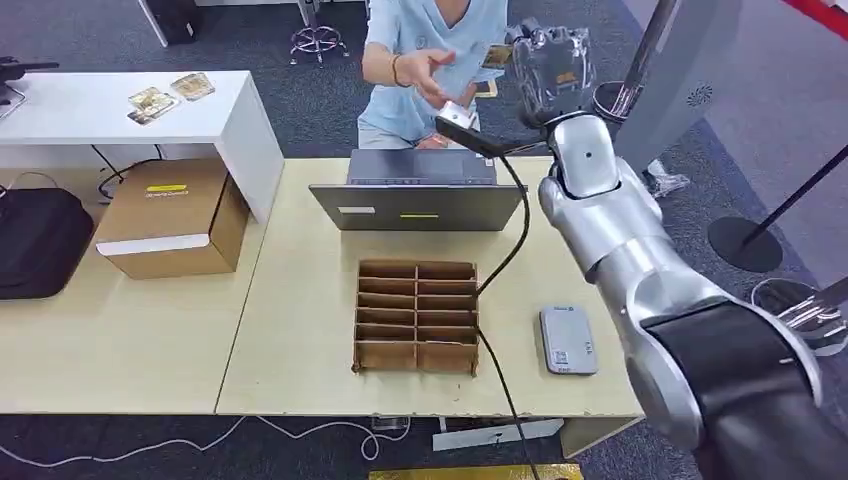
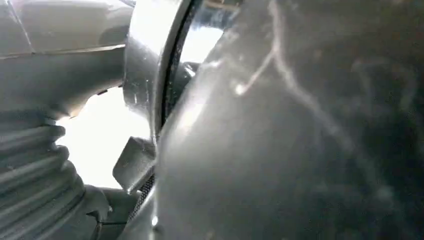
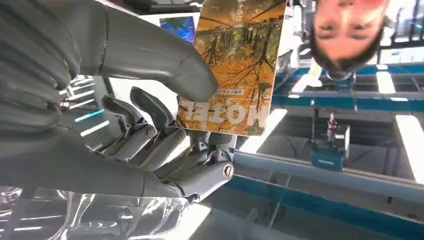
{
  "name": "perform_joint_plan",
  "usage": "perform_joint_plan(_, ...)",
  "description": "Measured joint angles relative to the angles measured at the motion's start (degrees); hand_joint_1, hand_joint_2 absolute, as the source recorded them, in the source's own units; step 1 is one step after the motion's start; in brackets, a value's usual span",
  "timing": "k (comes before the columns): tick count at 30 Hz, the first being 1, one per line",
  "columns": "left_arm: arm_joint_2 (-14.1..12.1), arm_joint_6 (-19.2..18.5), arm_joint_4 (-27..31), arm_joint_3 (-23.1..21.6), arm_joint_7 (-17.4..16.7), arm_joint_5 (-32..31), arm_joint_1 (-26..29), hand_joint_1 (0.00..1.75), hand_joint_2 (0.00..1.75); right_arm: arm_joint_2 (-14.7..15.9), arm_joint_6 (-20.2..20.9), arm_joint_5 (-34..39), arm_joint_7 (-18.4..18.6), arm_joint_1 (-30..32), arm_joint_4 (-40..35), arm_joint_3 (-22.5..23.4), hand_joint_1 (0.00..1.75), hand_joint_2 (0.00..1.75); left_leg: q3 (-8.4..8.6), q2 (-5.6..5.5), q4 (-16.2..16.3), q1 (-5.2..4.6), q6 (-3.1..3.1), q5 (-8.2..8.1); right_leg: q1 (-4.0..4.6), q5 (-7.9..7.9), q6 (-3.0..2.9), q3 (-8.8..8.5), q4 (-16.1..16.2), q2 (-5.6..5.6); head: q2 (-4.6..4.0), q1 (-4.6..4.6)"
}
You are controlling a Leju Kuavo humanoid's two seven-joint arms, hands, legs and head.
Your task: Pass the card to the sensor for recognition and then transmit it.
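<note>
My right arm is raised toward a person (image 1: 420, 60) standing behind the table (image 1: 300, 300). My right hand (image 1: 550, 65) pinches an orange card (image 1: 497, 57) between thumb and fingers. In the right wrist view the thumb (image 3: 150, 55) presses the card (image 3: 235, 65), printed "HOTEL", against the fingers (image 3: 165, 145). The person's open hand (image 1: 428, 72) reaches out a short way left of the card, apart from it. The grey sensor pad (image 1: 567, 340) lies flat on the table at the right. The ribbed cover of my left hand (image 2: 30, 165) shows close against dark body parts, its fingers hidden.
A divided cardboard organiser (image 1: 415, 315) sits mid-table, with a grey laptop (image 1: 415, 190) behind it and a black cable (image 1: 510, 250) running past. A cardboard box (image 1: 170, 215) and a black bag (image 1: 35, 240) are at the left. More cards (image 1: 170, 95) lie on the white side table.
</note>
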State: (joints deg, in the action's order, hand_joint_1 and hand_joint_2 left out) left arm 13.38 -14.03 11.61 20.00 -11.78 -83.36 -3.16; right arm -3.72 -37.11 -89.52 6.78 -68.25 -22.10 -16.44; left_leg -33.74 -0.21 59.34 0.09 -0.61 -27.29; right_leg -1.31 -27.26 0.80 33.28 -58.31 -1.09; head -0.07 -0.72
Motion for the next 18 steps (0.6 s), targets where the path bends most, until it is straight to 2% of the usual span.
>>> perform_joint_plan(12, -0.4, -1.1, 0.0, -0.3, 3.0, -4.0, -0.1, 0.0, 1.75, 0.5, 2.7, -0.4, 0.3, -0.6, 1.5, 0.0, 1.75, 1.75, 0.0, 0.01, 0.0, 0.01, 0.0, 0.0, 0.0, 0.01, 0.02, 0.01, 0.0, 0.02, 0.0, 0.02)
perform_joint_plan(15, -0.7, -2.1, 0.0, -1.6, 4.8, -5.6, -0.3, 0.0, 1.75, 0.5, 4.9, -0.3, 0.2, -0.8, 1.7, 0.0, 1.75, 1.75, -0.01, -0.02, 0.0, 0.0, 0.0, 0.0, 0.0, 0.01, 0.02, 0.0, 0.0, 0.0, 0.0, 0.02)
perform_joint_plan(18, -1.3, -3.0, 0.0, -4.8, 6.4, -6.0, -0.7, 0.0, 1.75, 0.4, 6.0, -0.3, -0.1, -0.8, 1.9, 0.0, 1.75, 1.75, -0.04, -0.05, 0.0, -0.01, 0.01, 0.01, -0.01, 0.01, 0.02, 0.0, 0.0, -0.01, 0.0, 0.0)
